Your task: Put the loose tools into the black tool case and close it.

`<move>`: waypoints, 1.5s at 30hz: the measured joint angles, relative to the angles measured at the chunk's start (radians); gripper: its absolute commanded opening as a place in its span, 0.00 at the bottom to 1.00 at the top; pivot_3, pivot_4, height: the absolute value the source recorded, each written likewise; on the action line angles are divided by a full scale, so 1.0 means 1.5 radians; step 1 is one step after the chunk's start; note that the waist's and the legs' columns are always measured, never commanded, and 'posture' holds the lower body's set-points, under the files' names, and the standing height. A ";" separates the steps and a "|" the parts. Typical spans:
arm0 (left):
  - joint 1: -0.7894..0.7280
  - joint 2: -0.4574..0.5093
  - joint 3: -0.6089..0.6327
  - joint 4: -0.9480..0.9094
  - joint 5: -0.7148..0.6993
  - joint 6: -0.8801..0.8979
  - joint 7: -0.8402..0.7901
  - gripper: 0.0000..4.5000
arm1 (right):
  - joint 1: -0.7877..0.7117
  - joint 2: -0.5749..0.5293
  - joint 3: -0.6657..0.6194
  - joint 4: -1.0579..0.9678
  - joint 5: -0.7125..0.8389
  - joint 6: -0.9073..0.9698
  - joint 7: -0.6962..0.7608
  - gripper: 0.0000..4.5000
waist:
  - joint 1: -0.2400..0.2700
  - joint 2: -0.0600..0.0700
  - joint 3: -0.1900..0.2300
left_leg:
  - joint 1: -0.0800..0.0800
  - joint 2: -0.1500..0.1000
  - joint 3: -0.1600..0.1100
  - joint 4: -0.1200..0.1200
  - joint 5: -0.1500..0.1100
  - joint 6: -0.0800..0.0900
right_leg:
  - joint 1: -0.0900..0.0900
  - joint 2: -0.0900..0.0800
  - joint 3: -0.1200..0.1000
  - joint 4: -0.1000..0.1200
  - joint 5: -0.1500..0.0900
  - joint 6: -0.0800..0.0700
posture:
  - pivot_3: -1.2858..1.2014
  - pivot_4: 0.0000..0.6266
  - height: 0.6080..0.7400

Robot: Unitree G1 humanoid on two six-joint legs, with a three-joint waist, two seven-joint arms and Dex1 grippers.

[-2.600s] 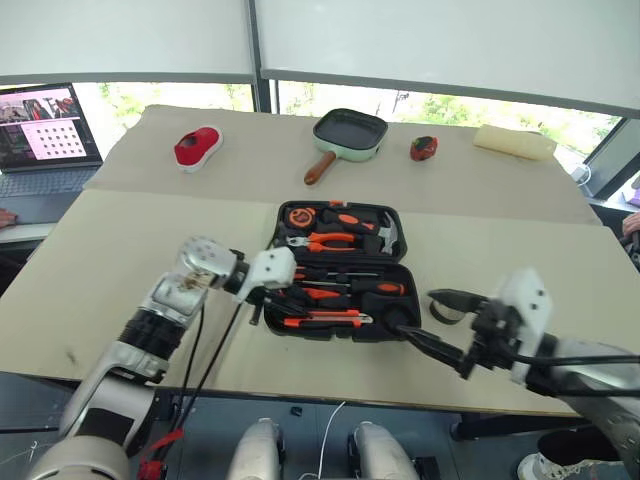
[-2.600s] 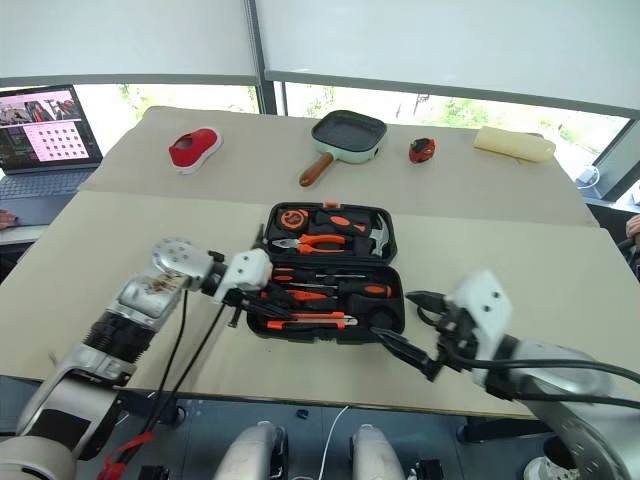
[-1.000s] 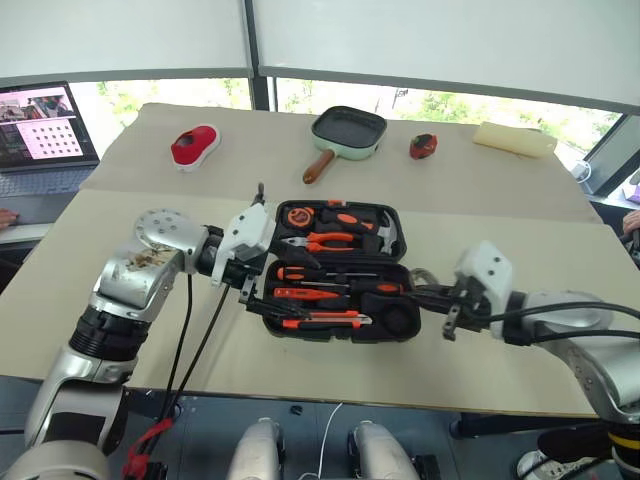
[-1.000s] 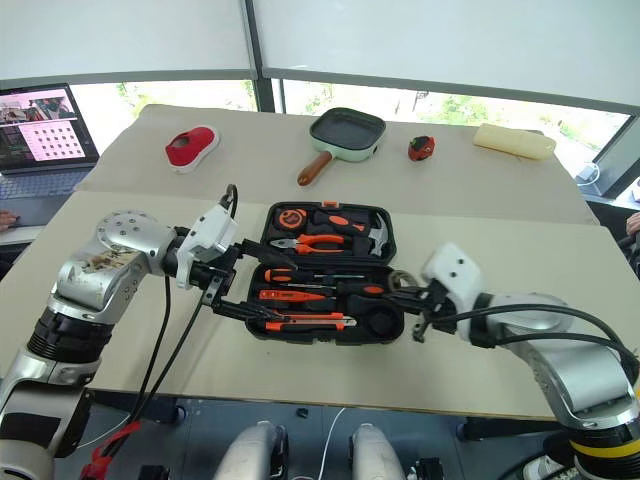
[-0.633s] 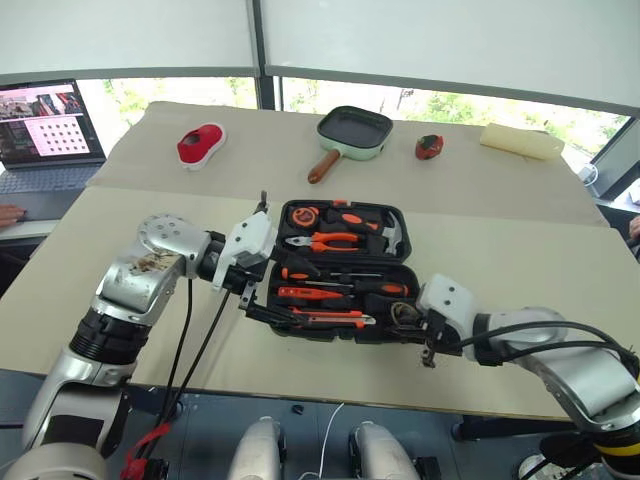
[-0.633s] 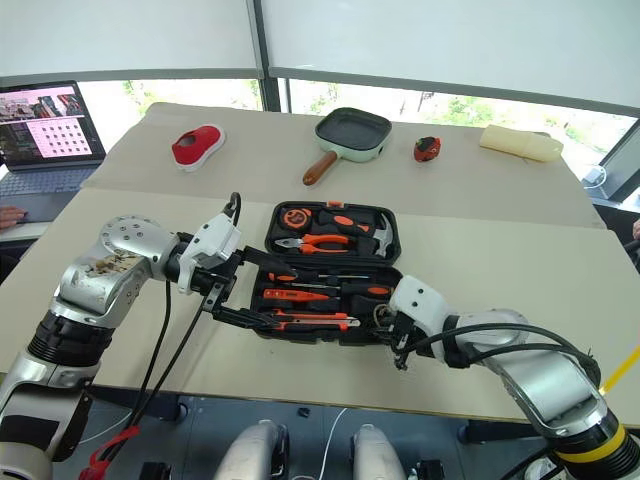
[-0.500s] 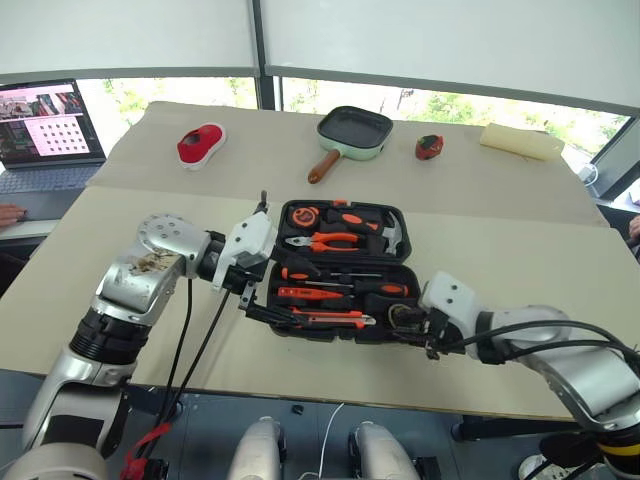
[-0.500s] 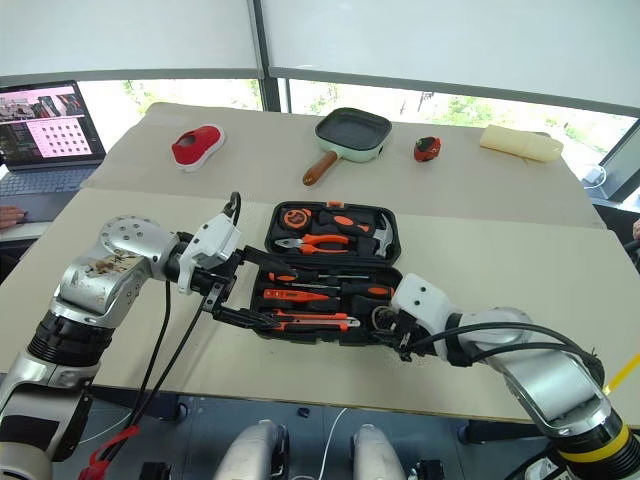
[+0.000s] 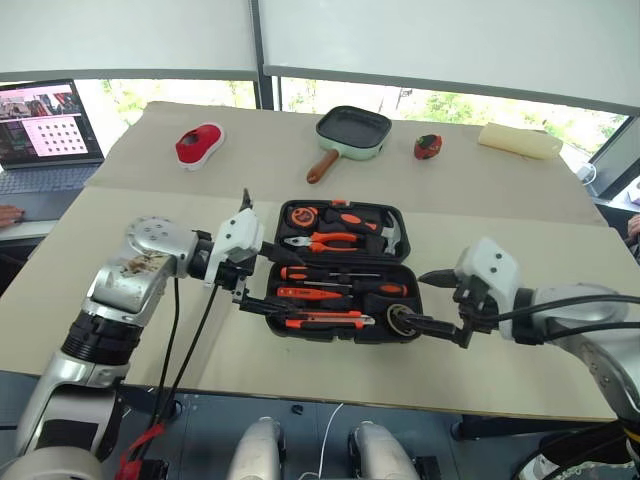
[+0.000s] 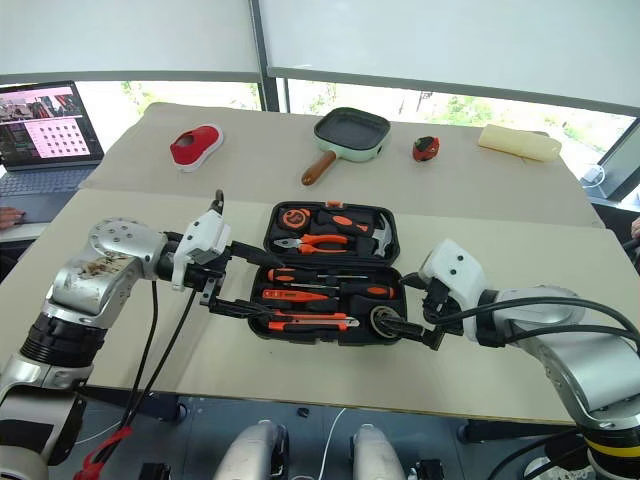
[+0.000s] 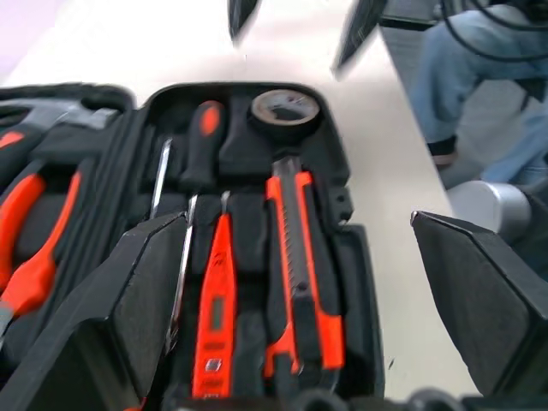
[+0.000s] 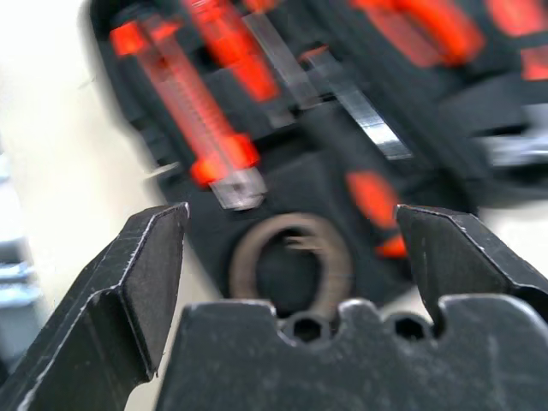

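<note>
Now, utility knife (image 9: 328,320) lengthwise along case (image 9: 400,215) front

A beige table (image 9: 120,290) fills the middle of the frame. Windows (image 9: 460,108) with lowered white blinds (image 9: 440,40) span the top, daylight and greenery behind. A laptop (image 9: 45,130) sits at upper left.

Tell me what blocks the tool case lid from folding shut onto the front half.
The left gripper's fingers reach over the left side of the tool case. The tape roll sits in its corner recess, and the right gripper hangs open with one finger over that corner.
</note>
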 measured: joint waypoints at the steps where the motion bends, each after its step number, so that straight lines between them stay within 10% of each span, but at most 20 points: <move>1: 0.004 0.000 0.000 -0.005 -0.001 0.002 0.003 1.00 | -0.004 0.019 0.007 0.014 -0.001 -0.003 -0.008 0.94 | -0.001 0.000 0.000 | 0.000 0.000 0.000 0.000 0.000 0.000 | 0.000 0.000 0.000 0.000 0.000 0.000 | 0.52 0.24 1.00; 6: 0.014 0.010 0.004 0.050 0.043 -0.013 0.065 0.84 | -0.076 0.086 0.013 0.178 -0.059 -0.048 -0.083 0.64 | -0.004 0.000 0.000 | 0.001 -0.001 0.001 0.000 0.000 0.000 | 0.000 0.000 0.001 0.001 0.000 0.000 | 0.52 0.24 1.00; 14: 0.021 -0.017 0.018 0.236 0.142 -0.088 0.185 0.16 | -0.125 0.082 0.045 0.398 -0.173 -0.172 -0.080 0.01 | -0.001 0.000 0.000 | -0.005 -0.001 0.002 -0.001 0.000 0.000 | -0.007 -0.001 0.001 0.002 0.000 0.000 | 0.52 0.24 1.00; 16: 0.023 -0.038 0.008 0.236 0.151 -0.091 0.188 0.01 | -0.130 0.082 0.077 0.408 -0.190 -0.192 -0.055 0.00 | -0.002 0.000 0.000 | -0.006 -0.001 0.002 -0.001 0.000 0.000 | -0.009 -0.001 0.001 0.003 0.001 0.000 | 0.52 0.24 1.00; 43: 0.175 0.013 0.027 0.057 0.126 -0.034 0.114 0.01 | 0.072 0.067 0.091 0.141 -0.221 -0.155 0.021 0.00 | -0.003 0.000 0.000 | -0.005 -0.001 0.002 -0.001 0.000 0.000 | -0.009 -0.001 0.001 0.005 0.000 0.000 | 0.52 0.24 1.00; 45: 0.173 0.013 0.031 0.066 0.121 -0.027 0.120 0.12 | 0.085 0.052 0.077 0.138 -0.214 -0.149 0.024 0.16 | -0.003 0.000 0.000 | -0.004 -0.001 0.002 -0.001 0.000 0.000 | -0.009 -0.001 0.001 0.005 0.000 0.000 | 0.52 0.24 1.00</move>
